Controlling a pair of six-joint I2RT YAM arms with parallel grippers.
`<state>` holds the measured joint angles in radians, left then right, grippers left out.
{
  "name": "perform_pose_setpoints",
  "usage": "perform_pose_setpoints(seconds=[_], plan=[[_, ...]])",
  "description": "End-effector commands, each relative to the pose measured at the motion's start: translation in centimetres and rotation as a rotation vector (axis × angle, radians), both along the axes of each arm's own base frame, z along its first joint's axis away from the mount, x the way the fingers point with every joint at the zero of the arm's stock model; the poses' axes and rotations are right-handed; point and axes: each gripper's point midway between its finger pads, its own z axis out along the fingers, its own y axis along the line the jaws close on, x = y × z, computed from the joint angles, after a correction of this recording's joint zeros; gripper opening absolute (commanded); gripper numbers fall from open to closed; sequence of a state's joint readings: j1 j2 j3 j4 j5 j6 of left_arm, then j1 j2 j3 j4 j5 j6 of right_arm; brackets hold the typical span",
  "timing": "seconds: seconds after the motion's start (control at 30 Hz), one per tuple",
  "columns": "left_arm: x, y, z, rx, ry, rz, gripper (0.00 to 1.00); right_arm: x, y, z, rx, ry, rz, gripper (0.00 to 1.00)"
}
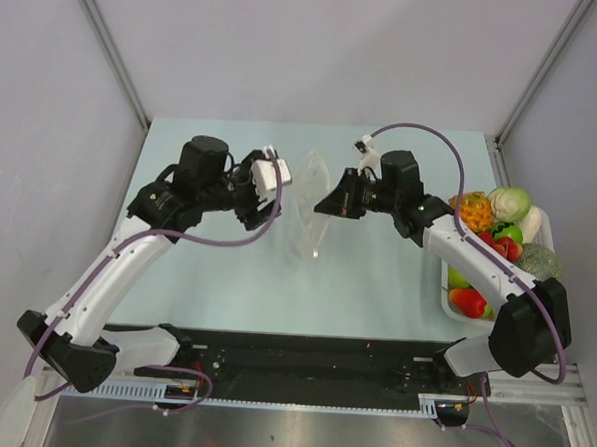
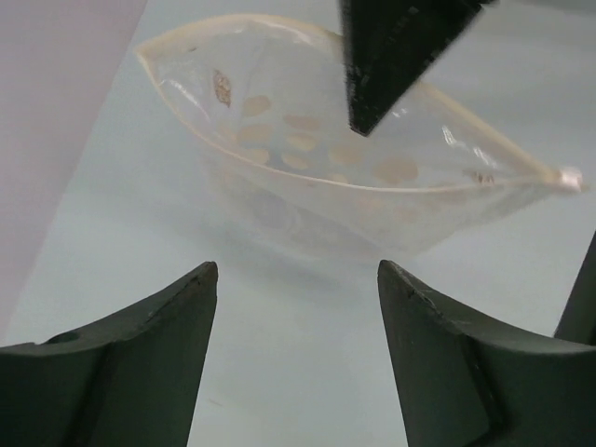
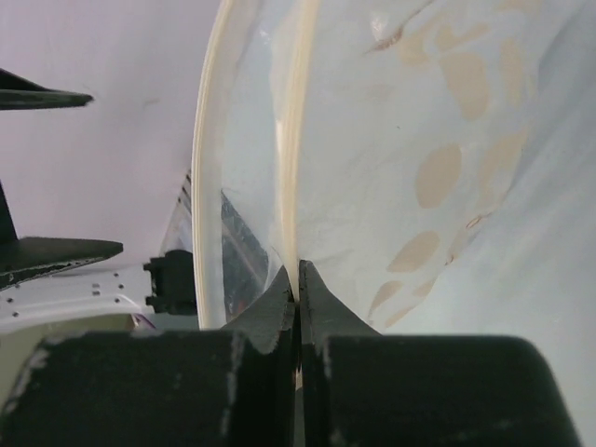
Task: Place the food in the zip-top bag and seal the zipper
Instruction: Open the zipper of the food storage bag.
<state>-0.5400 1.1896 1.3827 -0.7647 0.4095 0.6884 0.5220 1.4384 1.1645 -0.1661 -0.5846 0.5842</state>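
Bag, clear, agape, seemingly tan-spotted

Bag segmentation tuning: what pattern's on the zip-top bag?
The zip-top bag is clear with tan oval spots; left wrist shows best.

White tray was half hidden under the right arm along with some food, zip-top bag was only a faint outline from above, its zipper ran past the right wrist view's top edge, left gripper fingers were cut off below.
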Motion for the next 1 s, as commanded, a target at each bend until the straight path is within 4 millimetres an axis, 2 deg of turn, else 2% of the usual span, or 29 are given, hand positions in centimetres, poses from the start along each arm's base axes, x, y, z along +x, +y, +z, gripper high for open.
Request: perform_pose_setpoints(seconds=[0.0, 0.07, 0.17, 0.2, 0.27, 0.3, 0.37, 0.43, 0.53, 0.67, 0.77, 0.8, 0.9, 0.97], plan=[[1.8, -0.1, 1.6, -0.323, 0.3, 0.43, 0.72, 0.6, 0.6, 4.4, 0.131, -0.055, -0.106, 0.0], [2.0, -0.5, 0.1, -0.368, 0.468, 0.54, 0.7, 0.3, 1.2, 4.5, 0.137, -0.048, -0.11, 0.0], [1.7, -1.8, -0.3, -0.423, 0.601, 0.567, 0.68, -0.1, 1.9, 4.3, 0.136, -0.042, -0.11, 0.0], [1.7, -2.0, -0.3, -0.437, 0.611, 0.565, 0.68, -0.2, 2.1, 4.3, 0.137, -0.04, -0.106, 0.0], [2.1, -2.3, 1.2, -0.51, 0.575, 0.55, 0.68, -0.4, 2.3, 4.0, 0.136, -0.027, -0.101, 0.0], [2.1, -2.3, 0.9, -0.52, 0.575, 0.554, 0.68, -0.2, 2.4, 4.7, 0.156, -0.05, -0.102, 0.0], [2.3, -2.4, 1.7, -0.562, 0.551, 0.545, 0.68, -0.4, 2.6, 4.6, 0.155, -0.05, -0.095, 0.0], [2.8, -2.2, 0.2, -0.546, 0.579, 0.605, 0.67, -0.7, 2.8, 4.8, 0.162, -0.055, -0.081, 0.0], [3.8, -1.6, -1.2, -0.529, 0.6, 0.682, 0.66, -1.0, 3.1, 4.9, 0.166, -0.056, -0.064, 0.0], [3.9, -1.8, -1.7, -0.547, 0.626, 0.7, 0.64, -1.6, 3.5, 5.1, 0.169, -0.068, -0.045, 0.0], [3.9, -1.5, -1.9, -0.541, 0.614, 0.713, 0.51, -1.7, 3.3, 4.9, 0.164, -0.071, -0.043, 0.0], [3.8, -1.2, -1.7, -0.538, 0.603, 0.711, 0.32, -1.7, 3.2, 4.7, 0.158, -0.073, -0.042, 0.0], [3.0, -0.1, -1.3, -0.513, 0.57, 0.719, 0.0, -1.1, 2.0, 4.2, 0.137, -0.076, -0.053, 0.0], [2.7, 1.1, -1.3, -0.492, 0.556, 0.751, 0.0, -0.8, 0.9, 2.3, 0.069, -0.07, -0.06, 0.0]])
